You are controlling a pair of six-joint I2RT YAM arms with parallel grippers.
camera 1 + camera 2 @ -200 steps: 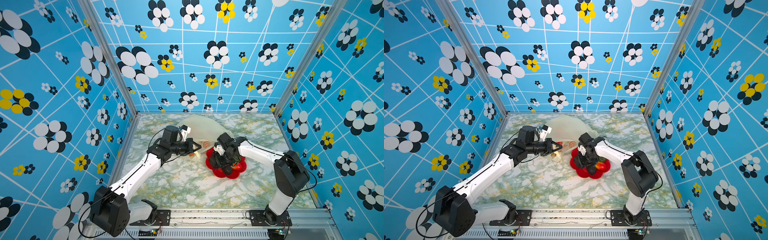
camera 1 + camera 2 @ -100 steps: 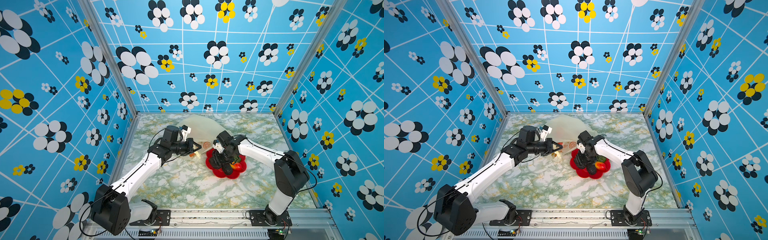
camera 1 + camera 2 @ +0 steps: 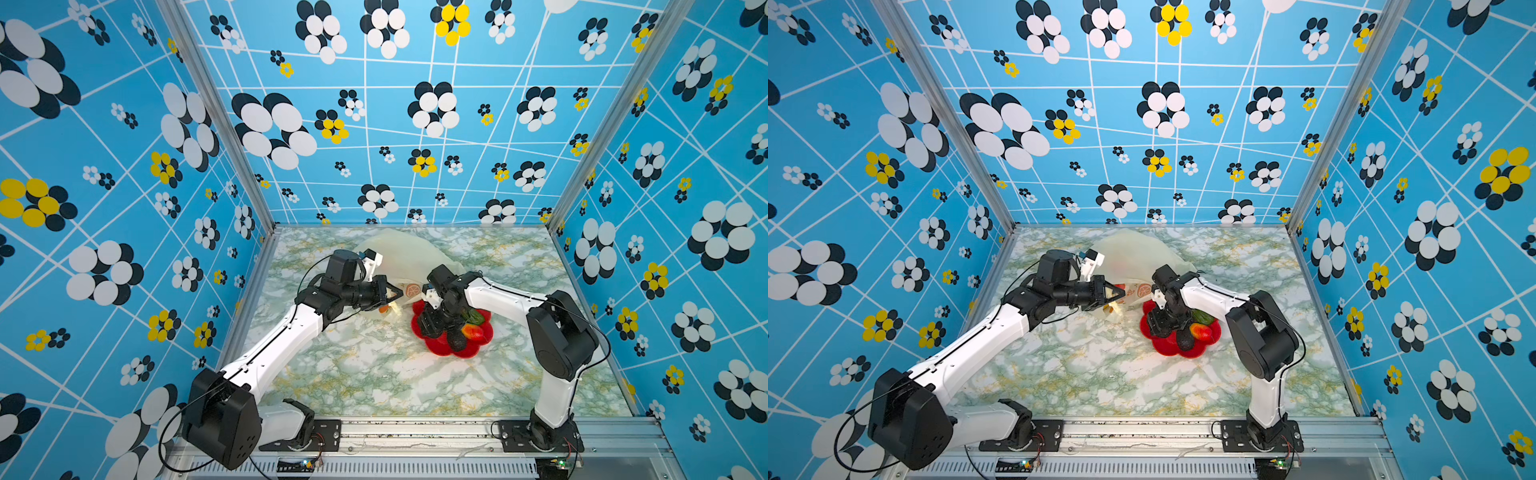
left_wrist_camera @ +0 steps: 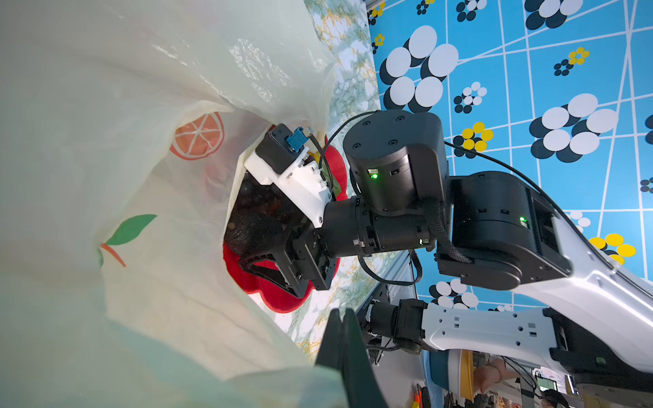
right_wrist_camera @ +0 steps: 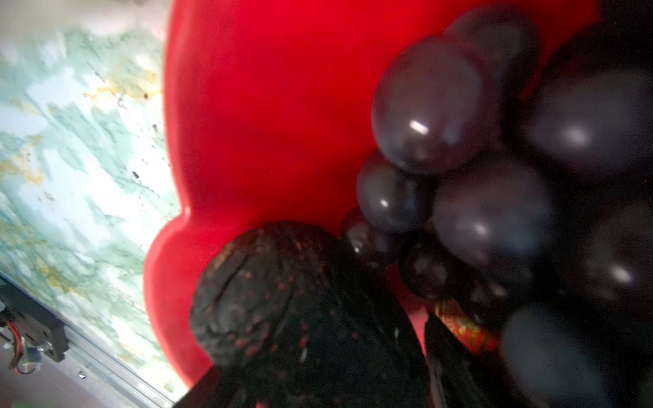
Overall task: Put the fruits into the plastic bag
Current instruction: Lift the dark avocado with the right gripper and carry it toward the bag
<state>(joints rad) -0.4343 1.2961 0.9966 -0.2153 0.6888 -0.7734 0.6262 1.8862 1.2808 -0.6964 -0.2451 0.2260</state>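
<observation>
While the left gripper (image 3: 395, 294) pinched the bag (image 3: 409, 253), the right gripper (image 3: 430, 330) hung wide-jawed. Beneath it lay grapes (image 5: 494, 212).

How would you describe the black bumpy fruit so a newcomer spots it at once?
Find the red flower-shaped plate on the marble table, by the plastic bag. On its near edge, beside a red-orange fruit, lies the black bumpy fruit. Unlike the glossy purple grapes nearby, it is matte, rough and red-speckled.

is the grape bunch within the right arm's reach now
Likely yes: the right gripper hangs over the red plate with jaws apart, and the grape bunch lies uncovered below it, beside the black bumpy fruit.
</observation>
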